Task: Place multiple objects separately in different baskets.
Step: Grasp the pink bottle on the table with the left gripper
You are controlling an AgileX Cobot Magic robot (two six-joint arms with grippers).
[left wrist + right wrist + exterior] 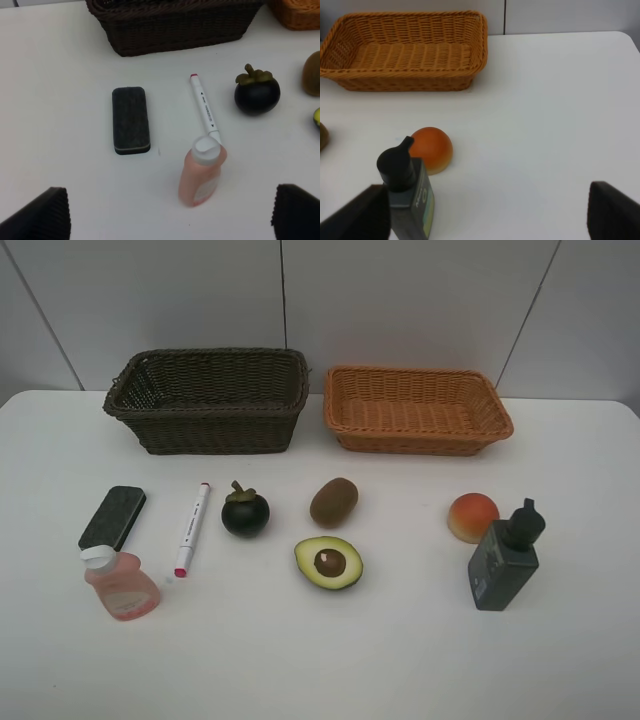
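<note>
At the back of the table I have the two baskets side by side, near each other but apart: the dark brown basket, the deeper one, on the left, and the orange basket, the shallower one, on the right. All eight things lie on the table in front of them. On the left side, the black eraser lies flat, with the pink bottle just in front of it, white cap up. The white marker lies beside them, its near end close to the bottle; I cannot tell from my left wrist view whether they touch. Toward the middle, the mangosteen sits stem up next to the marker. The kiwi lies to its right, in front of the gap between the baskets, and the avocado half lies cut face up just in front of the kiwi. On the right side, the peach sits just beside the dark pump bottle, which stands upright; whether the two touch I cannot tell. My left jaws stand wide and hold nothing, their dark fingers at either side, above the table near the pink bottle. My right jaws are likewise wide and hold nothing, fingers well apart, near the pump bottle.
</note>
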